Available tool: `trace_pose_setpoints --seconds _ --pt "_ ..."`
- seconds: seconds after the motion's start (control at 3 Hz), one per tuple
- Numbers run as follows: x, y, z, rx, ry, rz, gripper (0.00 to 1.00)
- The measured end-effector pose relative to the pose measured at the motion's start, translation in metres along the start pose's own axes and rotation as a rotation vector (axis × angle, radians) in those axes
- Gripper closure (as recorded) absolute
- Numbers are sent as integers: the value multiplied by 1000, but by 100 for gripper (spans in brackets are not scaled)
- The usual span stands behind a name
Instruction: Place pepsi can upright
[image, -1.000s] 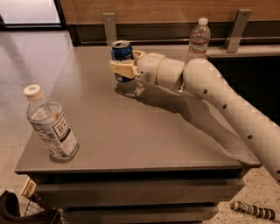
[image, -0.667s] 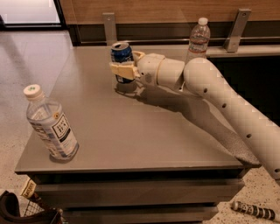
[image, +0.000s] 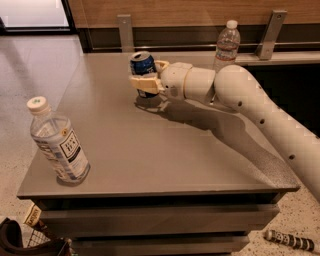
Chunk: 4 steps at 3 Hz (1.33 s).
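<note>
Two fingers (image: 145, 83) of my gripper (image: 146, 75) were clasped on the sides of the pepsi can (image: 143, 63), toward the far edge of the table (image: 150, 165). The can's long axis was vertical, with the silver top upward. Whether its base touched the table, I could not tell. I judged that only a straight lowering and a release remained. The table was grey, flat and smooth. One water bottle (image: 57, 145) stood at the table's near corner, and another bottle (image: 226, 45) stood at its far edge.
</note>
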<state>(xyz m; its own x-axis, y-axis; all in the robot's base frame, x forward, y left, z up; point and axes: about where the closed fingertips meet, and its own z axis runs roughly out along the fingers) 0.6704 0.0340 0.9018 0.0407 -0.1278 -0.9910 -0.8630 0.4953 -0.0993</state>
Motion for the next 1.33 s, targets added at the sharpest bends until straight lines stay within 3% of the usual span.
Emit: trace_pose_setpoints --seconds 1.0,1.33 --pt "27 13 7 -15 -8 48 98" --pt "27 15 9 -20 -8 47 68"
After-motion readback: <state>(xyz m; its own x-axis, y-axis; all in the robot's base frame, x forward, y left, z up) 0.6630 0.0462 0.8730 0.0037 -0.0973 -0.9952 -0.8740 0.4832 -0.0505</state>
